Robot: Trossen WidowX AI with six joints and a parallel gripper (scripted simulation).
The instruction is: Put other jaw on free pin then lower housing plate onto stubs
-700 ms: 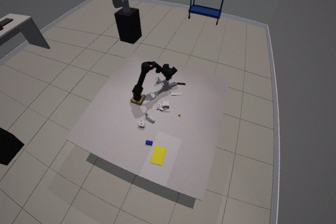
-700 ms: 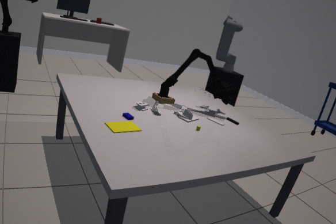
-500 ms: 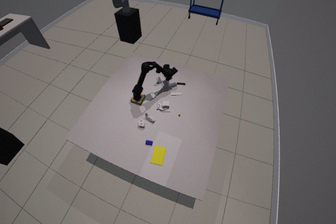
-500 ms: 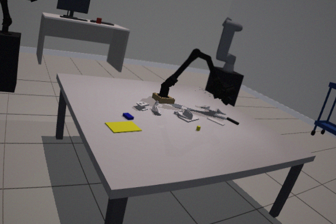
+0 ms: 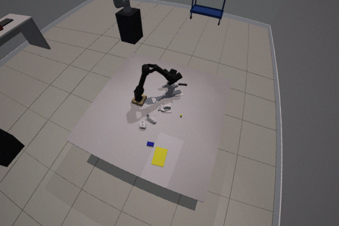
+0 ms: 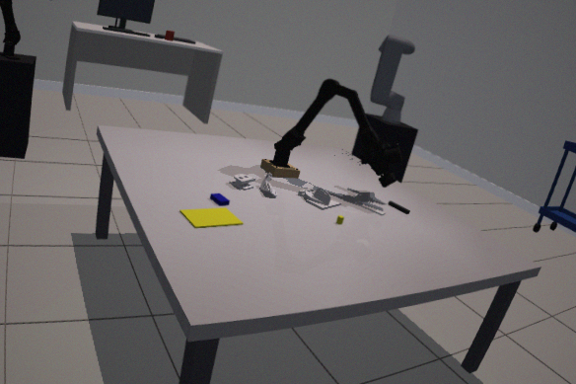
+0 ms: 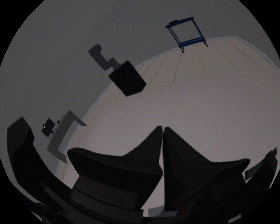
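Observation:
The white base (image 5: pixel 169 112) (image 6: pixel 329 206) lies on the table with a grey jaw (image 5: pixel 166 107) (image 6: pixel 322 194) on top; the pins and teeth are too small to make out. The loose grey jaw (image 5: pixel 151 119) (image 6: pixel 267 188) lies on the table between the base and the housing plate. The white housing plate (image 5: pixel 142 125) (image 6: pixel 244 178), with two holes, lies beyond that jaw, away from the base. My gripper (image 5: pixel 181 75) (image 6: pixel 388 183) (image 7: pixel 162 130) is shut with its fingertips together and nothing seen between them. It hangs above the table, away from the parts, near the black bar.
The black bar (image 5: pixel 182 84) (image 6: pixel 398 207) lies below and beside the gripper, near a thin white strip (image 5: pixel 179 95). A small yellow cylinder (image 5: pixel 181 115) (image 6: pixel 340 220) lies near the base. A blue block (image 5: pixel 150 144) (image 6: pixel 219 199) and a yellow sheet (image 5: pixel 159 157) (image 6: pixel 211 217) lie farther off.

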